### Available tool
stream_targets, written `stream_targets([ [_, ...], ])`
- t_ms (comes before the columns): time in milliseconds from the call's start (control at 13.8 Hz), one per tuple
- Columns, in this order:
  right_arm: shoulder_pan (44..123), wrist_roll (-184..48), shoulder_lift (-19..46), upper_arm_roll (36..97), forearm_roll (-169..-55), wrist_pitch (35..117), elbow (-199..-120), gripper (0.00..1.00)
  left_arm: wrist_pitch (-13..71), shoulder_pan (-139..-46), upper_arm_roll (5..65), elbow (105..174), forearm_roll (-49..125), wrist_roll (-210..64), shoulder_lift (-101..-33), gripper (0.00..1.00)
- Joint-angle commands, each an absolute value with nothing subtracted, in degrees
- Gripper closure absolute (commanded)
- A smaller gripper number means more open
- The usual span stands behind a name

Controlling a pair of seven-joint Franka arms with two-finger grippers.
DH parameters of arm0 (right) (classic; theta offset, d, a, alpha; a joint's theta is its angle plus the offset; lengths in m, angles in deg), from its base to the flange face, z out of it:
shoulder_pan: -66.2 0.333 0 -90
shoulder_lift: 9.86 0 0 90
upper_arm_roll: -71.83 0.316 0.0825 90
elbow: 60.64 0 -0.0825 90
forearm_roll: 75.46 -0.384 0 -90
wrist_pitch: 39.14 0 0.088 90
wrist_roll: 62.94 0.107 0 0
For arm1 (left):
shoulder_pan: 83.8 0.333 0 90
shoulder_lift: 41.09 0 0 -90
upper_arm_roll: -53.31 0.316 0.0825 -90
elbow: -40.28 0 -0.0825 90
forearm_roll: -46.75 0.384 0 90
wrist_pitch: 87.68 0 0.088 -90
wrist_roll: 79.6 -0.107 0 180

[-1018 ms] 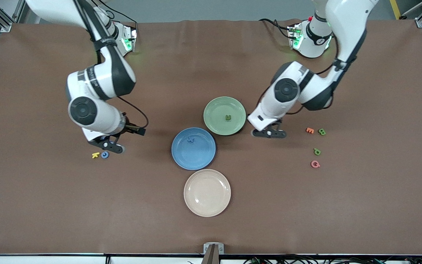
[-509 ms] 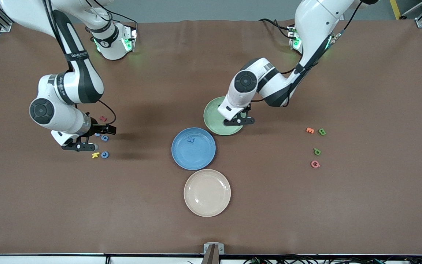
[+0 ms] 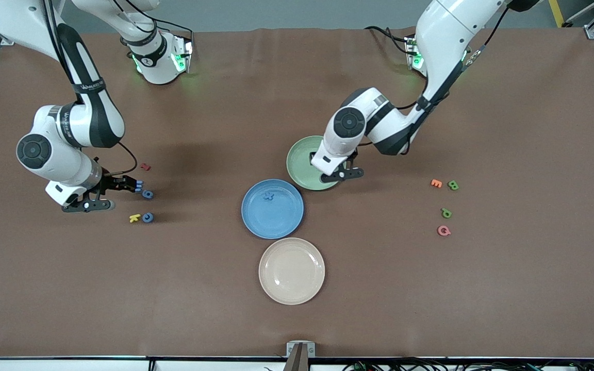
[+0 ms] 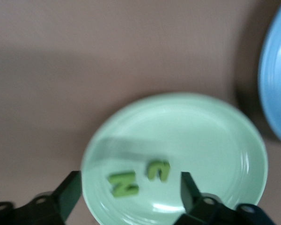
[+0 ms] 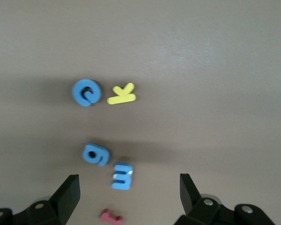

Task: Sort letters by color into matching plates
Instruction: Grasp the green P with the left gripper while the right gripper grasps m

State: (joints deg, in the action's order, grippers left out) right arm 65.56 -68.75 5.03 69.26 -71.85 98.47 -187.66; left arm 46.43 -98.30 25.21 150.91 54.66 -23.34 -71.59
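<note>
The left gripper (image 4: 131, 192) is seen with jaws apart and empty over the pale green plate (image 4: 210, 140), two green letters (image 4: 123, 183) lying below it. The right gripper (image 5: 129, 194), fingers spread, hangs over three blue letters (image 5: 122, 176). One blue letter should be centred between the fingers before descent, the red letter (image 5: 111, 217) being avoided.

the brown table (image 3: 482, 103) carries a green plate (image 3: 302, 159), blue plate (image 3: 272, 216), cream plate (image 3: 291, 271), and scattered foam letters (image 3: 147, 217) toward both ends.
</note>
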Motion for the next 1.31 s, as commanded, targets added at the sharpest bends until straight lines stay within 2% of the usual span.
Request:
stream_targets([
  [0, 62.8, -70.1, 7.0, 70.4, -70.7, 104.4, -190.8, 0.14, 43.0, -92.8, 25.0, 151.5, 55.5, -25.4, -66.7, 0.0],
  [145, 62.8, -69.8, 7.9, 70.4, -70.8, 106.1, -192.0, 0.23, 39.7, -88.5, 25.0, 151.8, 55.9, -30.3, -64.7, 0.0],
  [436, 63.2, -68.4, 9.1, 70.5, -71.3, 106.1, -192.1, 0.28, 37.4, -79.6, 25.0, 152.6, 58.1, -40.1, -63.7, 0.01],
  [655, 63.3, -66.8, 9.9, 70.7, -71.5, 106.1, -192.3, 0.29, 38.5, -72.0, 24.9, 152.6, 65.4, -40.8, -65.6, 0.03],
  [1018, 63.5, -65.4, 10.0, 70.9, -71.6, 106.1, -193.6, 0.29, 43.8, -65.6, 24.9, 152.6, 66.7, -40.8, -69.8, 0.13],
  [1236, 64.3, -64.3, 10.1, 70.9, -71.6, 106.1, -194.1, 0.31, 45.6, -65.2, 25.0, 152.6, 66.9, -41.0, -72.0, 0.22],
])
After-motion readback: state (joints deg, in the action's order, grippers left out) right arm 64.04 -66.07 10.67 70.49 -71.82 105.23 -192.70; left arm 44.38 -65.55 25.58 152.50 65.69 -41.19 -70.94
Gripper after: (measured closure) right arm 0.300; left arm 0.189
